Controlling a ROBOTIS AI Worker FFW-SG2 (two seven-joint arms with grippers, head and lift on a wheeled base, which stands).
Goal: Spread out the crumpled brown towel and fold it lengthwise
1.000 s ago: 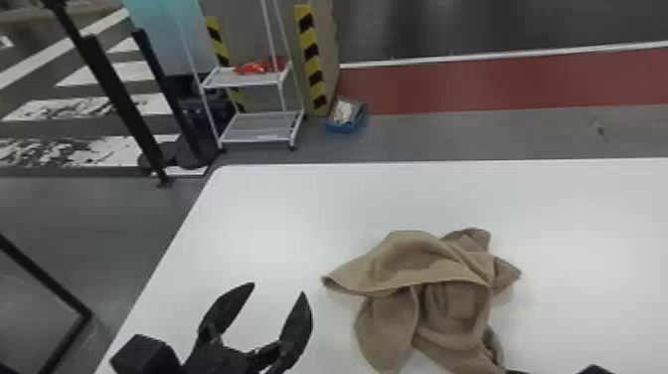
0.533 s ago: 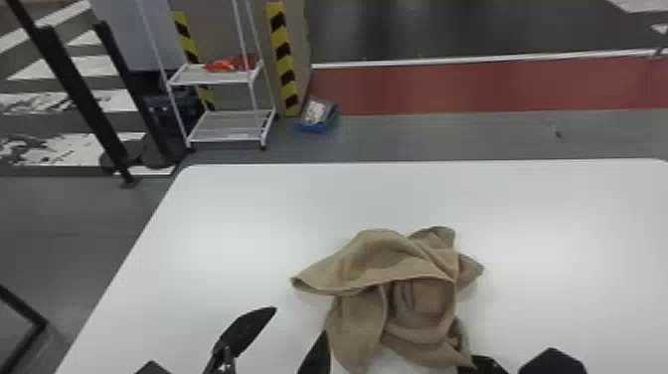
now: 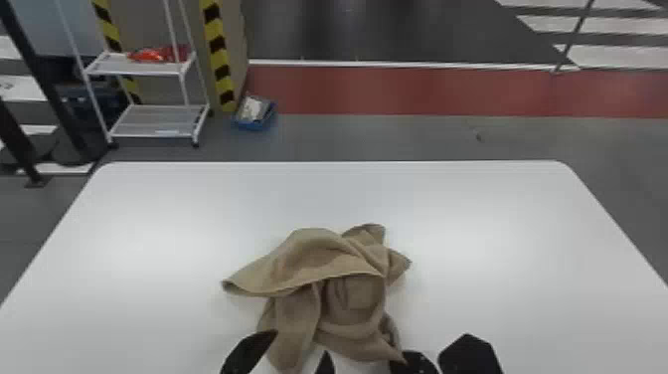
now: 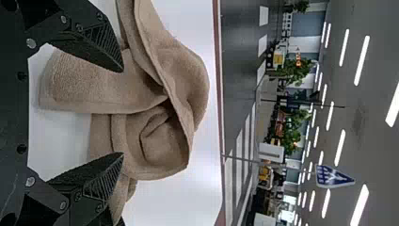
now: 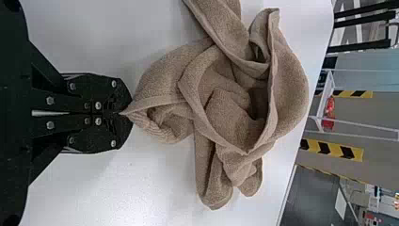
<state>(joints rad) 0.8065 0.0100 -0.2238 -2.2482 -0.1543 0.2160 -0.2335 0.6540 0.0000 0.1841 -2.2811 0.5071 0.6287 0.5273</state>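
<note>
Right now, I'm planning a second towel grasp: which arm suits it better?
Probably left: the left gripper is open over the brown towel, while the right gripper is shut on one corner.

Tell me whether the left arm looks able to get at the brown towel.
Probably yes: the left gripper is open at the towel, nothing visible blocking it. The right gripper pinches just one corner, leaving the left part free.

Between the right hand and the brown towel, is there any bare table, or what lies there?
No bare stretch: the right wrist view shows the right hand shut on a corner of the brown towel.
</note>
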